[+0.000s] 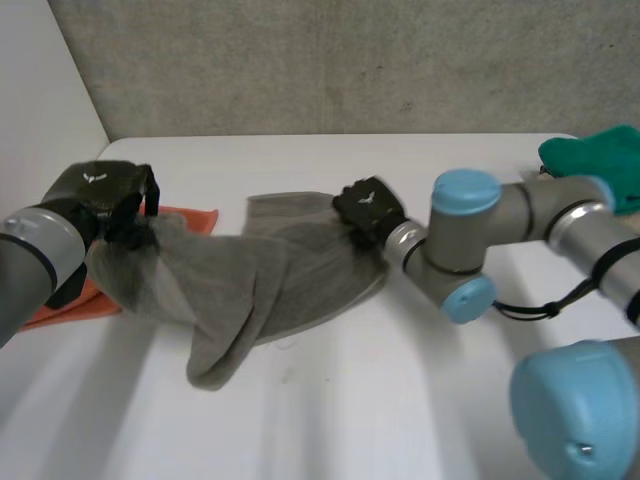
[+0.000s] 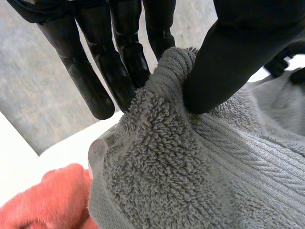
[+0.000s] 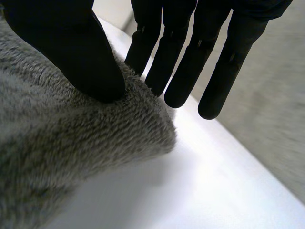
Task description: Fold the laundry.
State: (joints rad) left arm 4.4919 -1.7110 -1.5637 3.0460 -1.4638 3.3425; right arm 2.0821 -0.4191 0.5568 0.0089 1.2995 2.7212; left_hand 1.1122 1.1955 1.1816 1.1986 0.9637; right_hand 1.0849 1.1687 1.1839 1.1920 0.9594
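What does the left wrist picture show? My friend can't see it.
The left hand pinches a fold of a grey towel between thumb and fingers. An orange cloth lies beside the towel on the white table.

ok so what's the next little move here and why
Probably draw the left hand and right hand apart to pull the towel taut. The left pinches one end above the orange cloth, and the right pinches the far edge, yet the towel sags and bunches between them. It likely needs flattening before any fold.
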